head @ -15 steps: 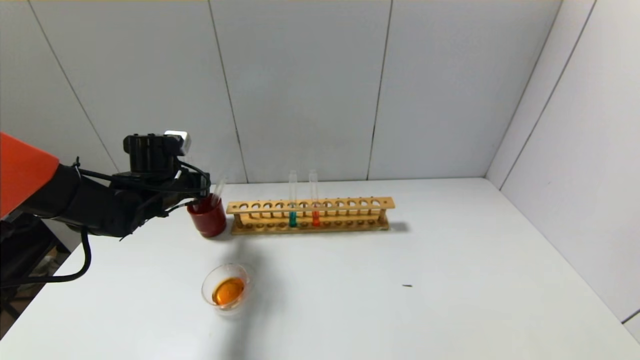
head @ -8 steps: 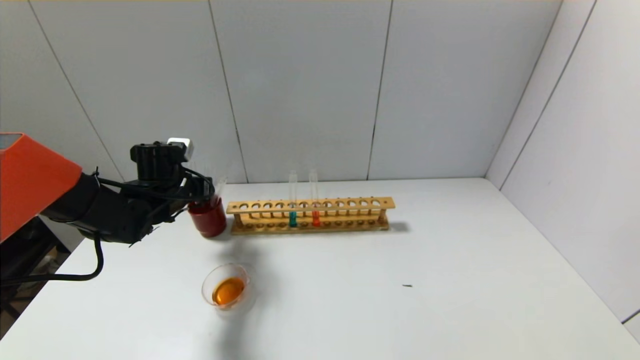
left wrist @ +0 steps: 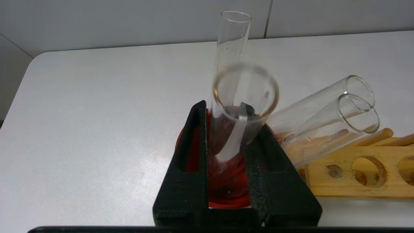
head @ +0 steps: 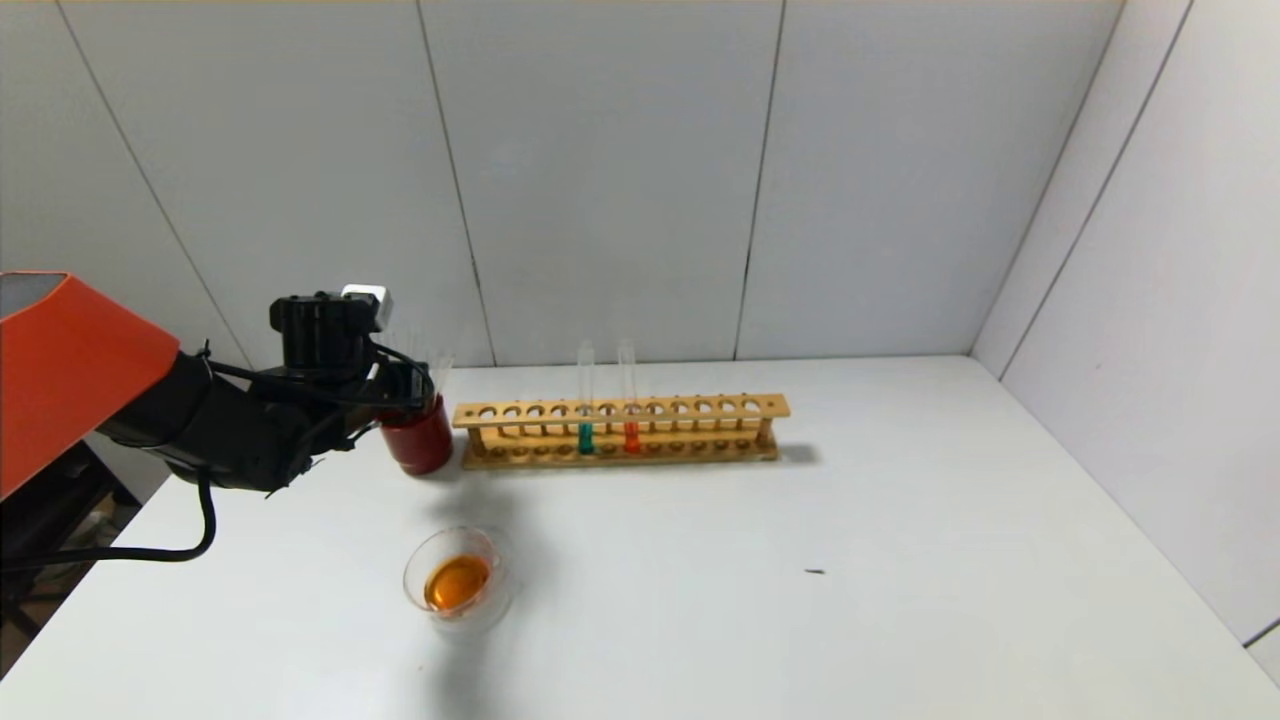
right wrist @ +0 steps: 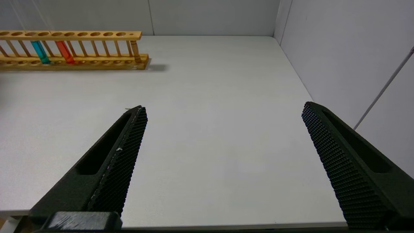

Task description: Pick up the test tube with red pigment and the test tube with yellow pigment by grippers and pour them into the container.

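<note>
- Lately lowered: in the head view, left gripper [head: 405, 388] sunk a little since a second ago, onto the dark red cup [head: 418, 440] at 10 o'clock on the table [head: 900, 560].
- Same view: container [head: 455, 578] at 7 o'clock, holding an orange pool, unmoved. Wooden rack [head: 620, 428] at 12 o'clock with a teal tube [head: 585, 400] and an orange-red tube [head: 630, 398] upright. No yellow liquid visible anywhere.
- Left wrist view: left gripper [left wrist: 223, 106] narrow, black fingers [left wrist: 194, 152] closed round an empty tube [left wrist: 241, 97] whose base sits inside the dark red cup [left wrist: 226, 184]. Three other empty tubes [left wrist: 326, 119] propped in that cup, two tilted toward the wooden rack [left wrist: 355, 174].
- Right wrist view: right gripper [right wrist: 223, 108] spread wide above bare table [right wrist: 210, 81], holding nothing; wooden rack [right wrist: 74, 48] far off at 10 o'clock.
- Judged from the orange mix and this lowering: pouring likely done, spent glass being parked; letting go next.
</note>
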Tool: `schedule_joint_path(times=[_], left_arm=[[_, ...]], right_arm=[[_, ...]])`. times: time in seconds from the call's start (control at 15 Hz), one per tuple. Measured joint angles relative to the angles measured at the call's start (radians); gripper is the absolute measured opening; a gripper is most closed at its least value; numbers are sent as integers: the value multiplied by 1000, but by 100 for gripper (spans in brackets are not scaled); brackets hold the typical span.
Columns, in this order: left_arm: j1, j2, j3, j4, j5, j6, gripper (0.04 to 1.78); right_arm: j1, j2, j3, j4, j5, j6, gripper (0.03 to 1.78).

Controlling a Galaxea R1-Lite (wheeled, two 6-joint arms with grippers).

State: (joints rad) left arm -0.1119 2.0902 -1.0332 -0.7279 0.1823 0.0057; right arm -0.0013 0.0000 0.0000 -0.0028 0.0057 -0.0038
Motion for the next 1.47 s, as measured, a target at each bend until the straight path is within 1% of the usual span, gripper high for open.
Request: schedule_joint_path(times=[0.13,0.27,0.47,0.6,0.67,0.8,1.47], left_arm=[[0,0,-2,-1,0,2,57],[0,-5,-3,0,2,1,87],[0,-23,0,6,2,3,138],[0,-45,2,13,2,7,160],[0,-56,2,17,2,9,167],[0,-79,7,26,2,9,175],[0,-160,21,61,2,11,175]], right_arm=[[0,0,0,0,0,0,175],[0,0,0,0,0,0,175],[0,0,0,0,0,0,175],[0,0,0,0,0,0,175],[0,0,0,0,0,0,175],[0,0,0,0,0,0,175],[0,0,0,0,0,0,175]])
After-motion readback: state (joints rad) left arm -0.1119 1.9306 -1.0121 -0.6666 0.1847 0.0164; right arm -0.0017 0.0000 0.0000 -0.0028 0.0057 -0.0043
